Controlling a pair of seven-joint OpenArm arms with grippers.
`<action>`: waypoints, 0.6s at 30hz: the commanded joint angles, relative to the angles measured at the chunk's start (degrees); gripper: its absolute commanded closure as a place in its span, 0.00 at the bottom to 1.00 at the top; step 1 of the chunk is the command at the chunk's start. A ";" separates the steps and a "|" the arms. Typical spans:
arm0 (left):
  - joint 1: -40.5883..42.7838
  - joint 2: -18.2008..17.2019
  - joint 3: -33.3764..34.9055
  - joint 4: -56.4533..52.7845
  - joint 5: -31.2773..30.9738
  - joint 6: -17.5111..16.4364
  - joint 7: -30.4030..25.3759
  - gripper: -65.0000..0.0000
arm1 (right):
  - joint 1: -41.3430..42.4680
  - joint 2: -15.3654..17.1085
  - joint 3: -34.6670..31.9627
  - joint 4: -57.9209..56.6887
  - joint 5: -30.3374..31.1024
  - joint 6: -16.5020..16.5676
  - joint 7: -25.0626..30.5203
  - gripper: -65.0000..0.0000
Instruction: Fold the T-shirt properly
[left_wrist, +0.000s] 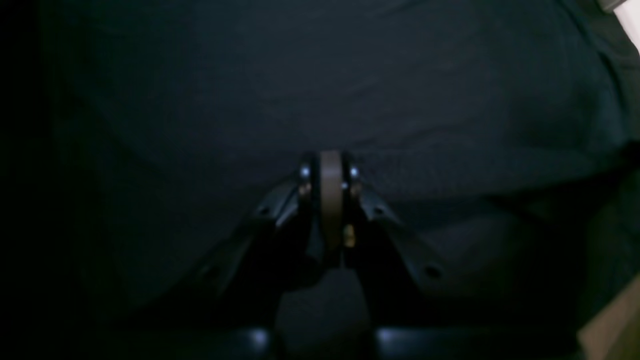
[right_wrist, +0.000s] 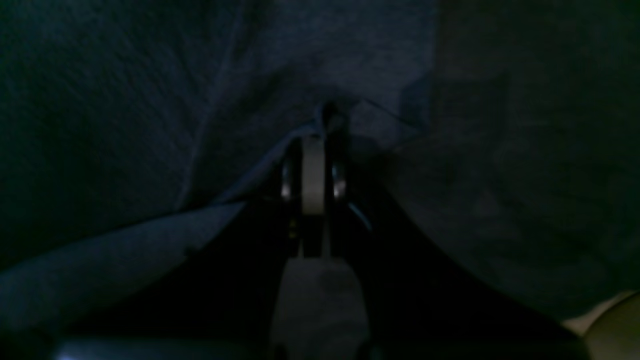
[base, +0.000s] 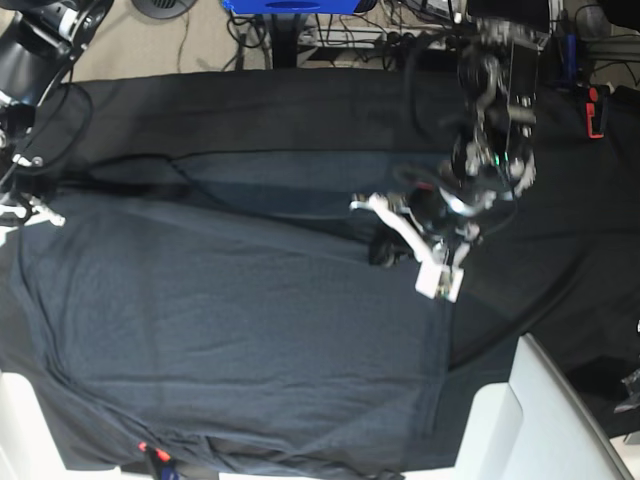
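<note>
My right gripper (right_wrist: 320, 130) is clamped on a T-shirt (base: 230, 330) edge at the far left; the shirt lies spread over the black tablecloth (base: 300, 100); my left gripper (left_wrist: 330, 170) pinches shirt fabric right of centre.

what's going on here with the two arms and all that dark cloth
A two-armed robot is folding a dark blue-grey T-shirt spread on a black tablecloth. The left gripper is shut, raised over the shirt near the middle of its upper edge. The right gripper is shut on a fold of the shirt at the left side. The shirt lies mostly flat, with one long strip turned over.
</note>
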 joint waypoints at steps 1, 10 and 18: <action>-1.45 0.12 0.04 0.20 -0.43 -0.20 -0.98 1.00 | 1.52 1.14 0.11 0.26 0.09 0.10 1.40 1.00; -7.78 0.21 0.65 -7.71 -0.34 -0.20 -1.06 1.00 | 3.80 2.19 -3.49 -6.16 -1.49 0.10 6.77 1.00; -12.09 0.30 0.65 -12.02 -0.34 -0.20 -1.15 1.00 | 4.59 2.02 -4.64 -6.78 -2.37 0.10 8.44 1.00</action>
